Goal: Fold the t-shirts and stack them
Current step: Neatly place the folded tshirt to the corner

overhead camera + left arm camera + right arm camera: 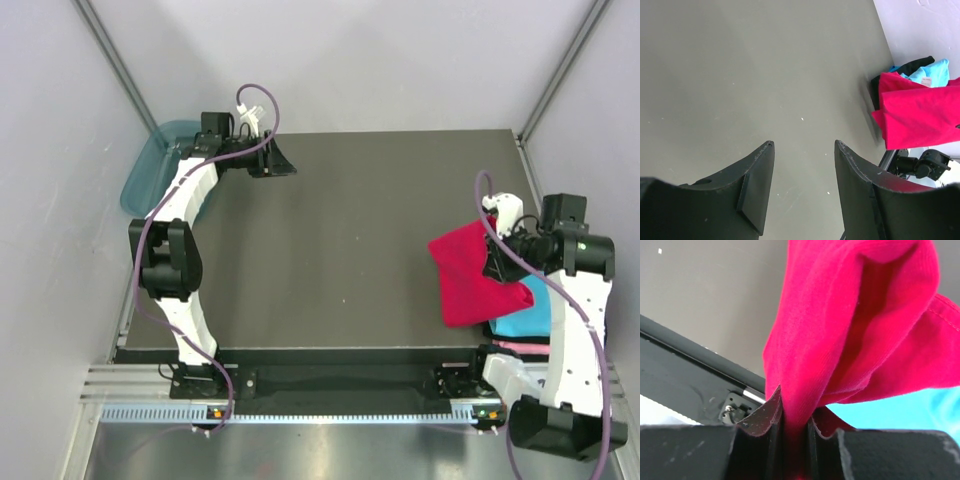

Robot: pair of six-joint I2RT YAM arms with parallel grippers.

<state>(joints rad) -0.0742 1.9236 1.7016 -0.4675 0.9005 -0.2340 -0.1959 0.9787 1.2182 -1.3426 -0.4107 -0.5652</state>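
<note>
Right hand (795, 407), seemingly aloft, tight on red t-shirt (840, 330).

I'm driving this from afar in a robotics lab test cell. Plain white panels (350, 60) box in a dark matte table (380, 230), and metal struts (115, 62) climb the corners. The left arm (185, 320) and right arm (570, 340) are bolted to a slotted aluminium rail (125, 383), with purple cables (275, 110) looped along them.

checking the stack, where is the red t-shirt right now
In the top view the red t-shirt hangs at the right side of the table, pinched in the right gripper and overlapping the cyan t-shirt.
</note>
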